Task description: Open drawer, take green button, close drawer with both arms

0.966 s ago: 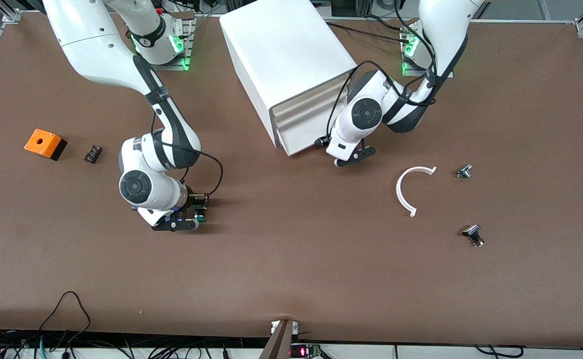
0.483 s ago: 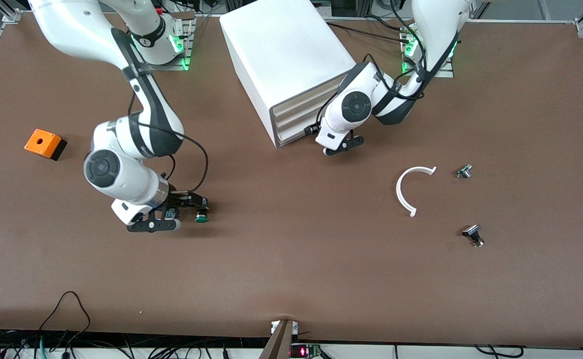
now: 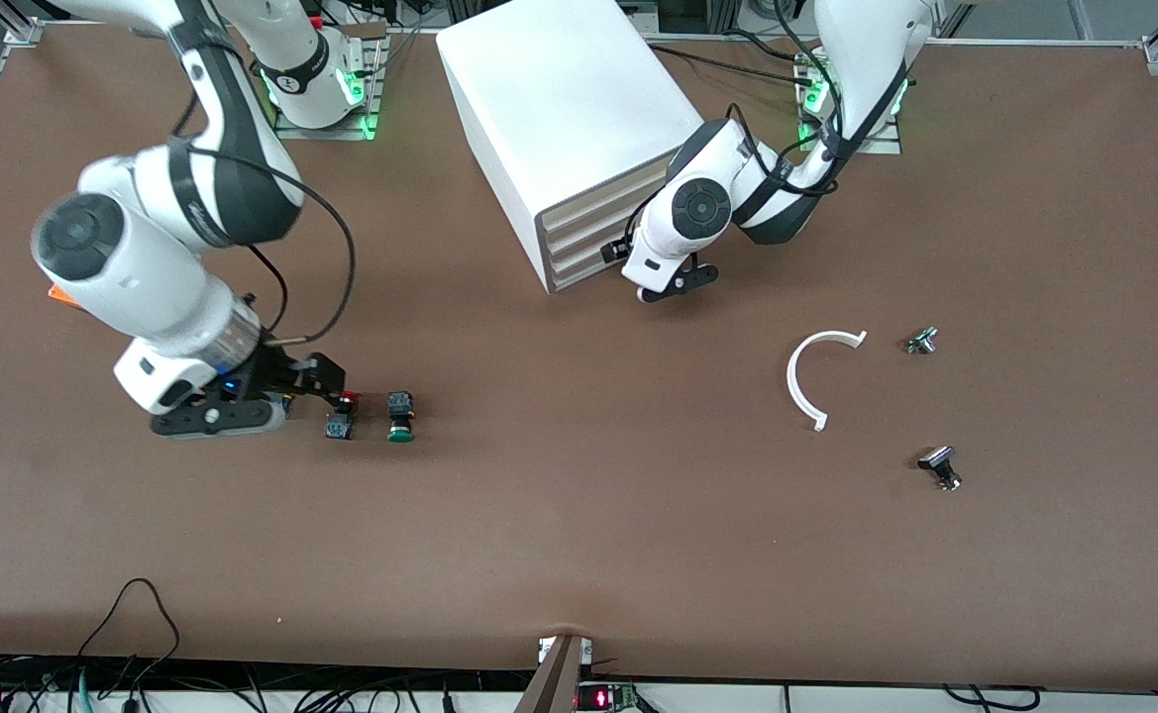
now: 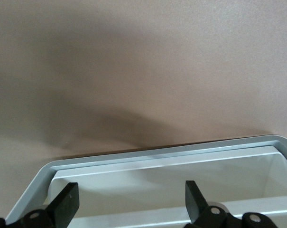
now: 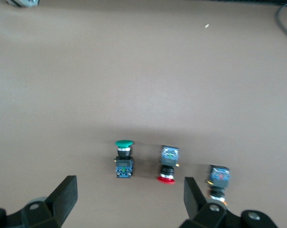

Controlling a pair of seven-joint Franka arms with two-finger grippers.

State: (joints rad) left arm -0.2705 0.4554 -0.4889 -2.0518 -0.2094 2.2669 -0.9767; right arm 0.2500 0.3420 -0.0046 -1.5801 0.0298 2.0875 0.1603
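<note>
Green button (image 3: pixel 400 417) lies on its side on the table (image 3: pixel 579 535), long axis running toward the front cam, cap end nearer cam, block end farther. A red-capped button (image 3: pixel 341 415) sits just beside it toward the right arm's end. My right hand (image 3: pixel 313 388) is up over the table near the red one, fingers wide apart, empty. My left hand (image 3: pixel 628 259) is at the drawer unit (image 3: pixel 569 129) front, fingers (image 4: pixel 65 202) spread wide, empty, by the drawer rim (image 4: pixel 157 156).
</note>
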